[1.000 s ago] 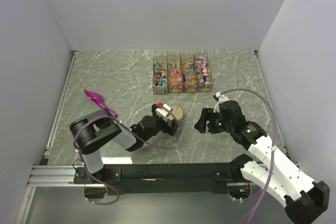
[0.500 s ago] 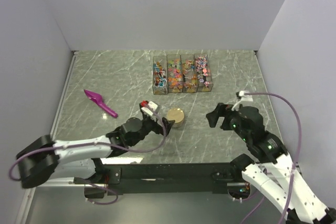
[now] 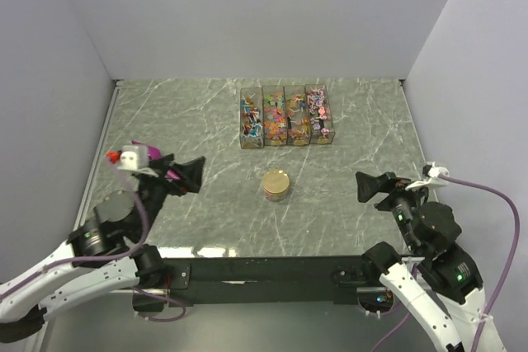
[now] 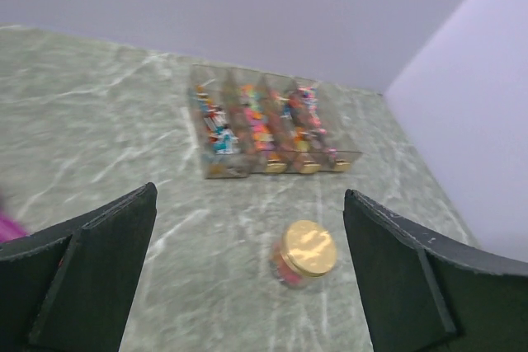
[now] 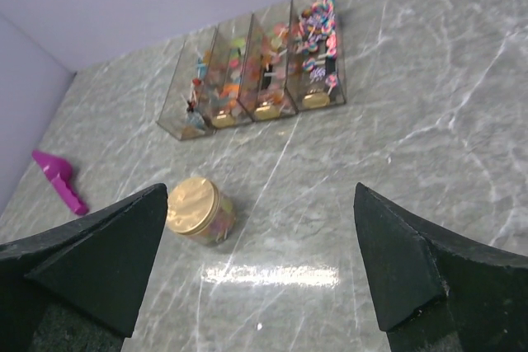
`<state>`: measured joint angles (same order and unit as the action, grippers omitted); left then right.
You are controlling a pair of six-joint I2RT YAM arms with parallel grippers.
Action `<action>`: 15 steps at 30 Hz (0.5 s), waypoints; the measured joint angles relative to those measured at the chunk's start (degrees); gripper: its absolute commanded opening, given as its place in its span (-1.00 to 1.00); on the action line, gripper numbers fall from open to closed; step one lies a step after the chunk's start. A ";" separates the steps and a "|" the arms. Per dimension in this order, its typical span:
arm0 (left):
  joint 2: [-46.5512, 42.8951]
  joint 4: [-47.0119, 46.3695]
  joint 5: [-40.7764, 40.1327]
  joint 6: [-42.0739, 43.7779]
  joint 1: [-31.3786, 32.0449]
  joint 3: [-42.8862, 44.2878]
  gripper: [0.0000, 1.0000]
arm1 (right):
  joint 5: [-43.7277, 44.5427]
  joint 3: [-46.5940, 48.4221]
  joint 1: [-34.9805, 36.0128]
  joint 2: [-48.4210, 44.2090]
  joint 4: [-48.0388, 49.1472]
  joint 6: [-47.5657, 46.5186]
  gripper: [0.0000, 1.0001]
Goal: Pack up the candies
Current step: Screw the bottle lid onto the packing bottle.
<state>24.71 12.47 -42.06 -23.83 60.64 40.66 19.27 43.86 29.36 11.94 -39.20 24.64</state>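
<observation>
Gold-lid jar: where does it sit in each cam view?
Top external: jar at table centre, in front of the boxes.
Left wrist: jar low, right of centre, between the jaws.
Right wrist: jar lower left, near the left jaw.
Shared landmark: the row of four clear boxes behind it.

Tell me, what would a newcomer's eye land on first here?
The brightest thing is the row of four clear plastic boxes at the far middle of the grey marbled table, holding tiny multicoloured wrapped candies. In front of them stands a small round jar with a gold lid, alone at the centre, and a magenta plastic scoop lies off to the left.
</observation>
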 measured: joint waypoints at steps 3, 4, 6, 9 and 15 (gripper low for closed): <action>-4.76 6.08 -4.00 -0.81 0.00 0.20 0.99 | 1.49 -0.31 0.00 -2.71 0.33 -0.92 0.99; -5.88 7.32 -4.87 -0.83 0.00 -0.13 0.99 | 1.86 -0.52 0.00 -3.61 0.42 -1.20 0.99; -8.26 9.35 -6.64 -0.92 0.00 -1.46 0.99 | 2.89 -1.29 0.00 -6.03 0.83 -1.88 0.99; -11.87 11.15 -9.86 -1.14 0.00 -4.11 0.99 | 4.61 -2.29 0.00 -9.14 1.14 -2.75 0.99; -17.14 13.94 -13.90 -2.10 0.04 -5.77 0.99 | 6.49 -4.70 -0.02 -11.56 3.39 -5.25 0.99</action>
<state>7.57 26.41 -55.96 -25.93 60.69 34.89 25.76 39.16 29.34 0.38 -35.81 19.40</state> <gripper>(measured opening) 0.995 0.995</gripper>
